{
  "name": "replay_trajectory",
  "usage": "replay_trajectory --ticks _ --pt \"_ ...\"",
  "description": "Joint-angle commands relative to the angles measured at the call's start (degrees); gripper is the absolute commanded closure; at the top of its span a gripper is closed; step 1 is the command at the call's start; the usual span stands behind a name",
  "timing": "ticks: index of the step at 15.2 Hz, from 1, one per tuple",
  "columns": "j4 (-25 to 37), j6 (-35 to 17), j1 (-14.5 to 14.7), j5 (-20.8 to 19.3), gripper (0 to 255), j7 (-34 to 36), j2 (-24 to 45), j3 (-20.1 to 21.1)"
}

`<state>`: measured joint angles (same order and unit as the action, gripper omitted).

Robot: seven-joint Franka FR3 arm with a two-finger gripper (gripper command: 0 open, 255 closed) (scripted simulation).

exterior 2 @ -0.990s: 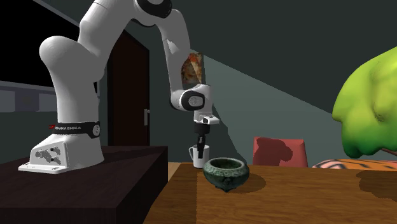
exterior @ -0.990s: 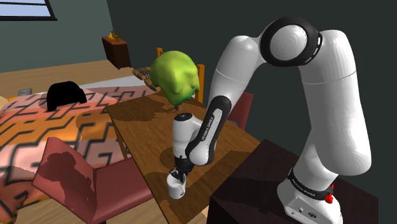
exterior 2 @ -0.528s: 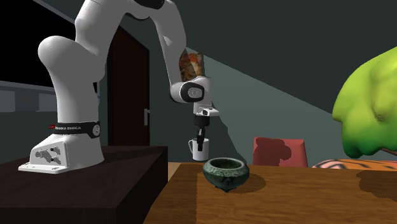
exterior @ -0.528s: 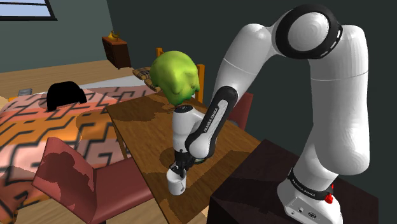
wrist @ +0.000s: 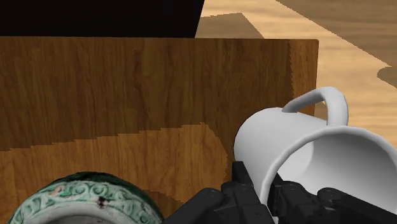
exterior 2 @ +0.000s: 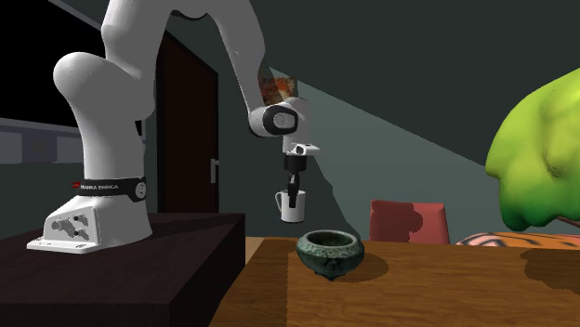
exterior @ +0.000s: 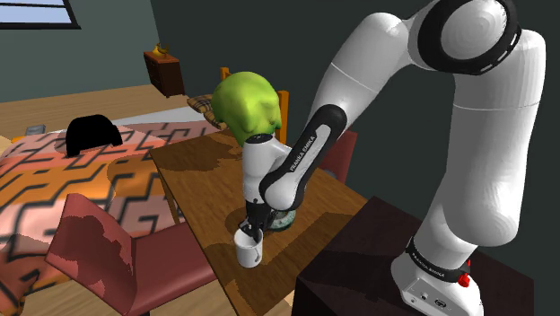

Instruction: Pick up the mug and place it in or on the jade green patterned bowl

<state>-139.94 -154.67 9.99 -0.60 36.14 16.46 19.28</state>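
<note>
Mug point(exterior 2: 291, 206): white, one handle; hangs clear of the wooden table point(exterior 2: 437, 279), upright, mouth up, long axis vertical and in line with the fingers
Gripper point(exterior 2: 294, 193): black; jaws clamped on the mug's wall at the rim, one finger inside, one outside
Bowl point(exterior 2: 328, 253): green, patterned, footed, standing on the table; lies below the mug and near it, toward the second exterior view's right, its rim lower than the mug's base
Handle: points away from the bowl
Coming move, by judgement: a short sideways carry over the bowl, then down
</note>
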Motion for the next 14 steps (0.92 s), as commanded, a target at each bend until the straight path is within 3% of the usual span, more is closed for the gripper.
replay_trajectory --ticks 1,14 --pt "0.0 1.5 -0.4 0.8 255 -0.4 -1.5 0.5" --pt "0.5 11.5 -1.9 6.1 255 -3.5 -11.6 2.7"
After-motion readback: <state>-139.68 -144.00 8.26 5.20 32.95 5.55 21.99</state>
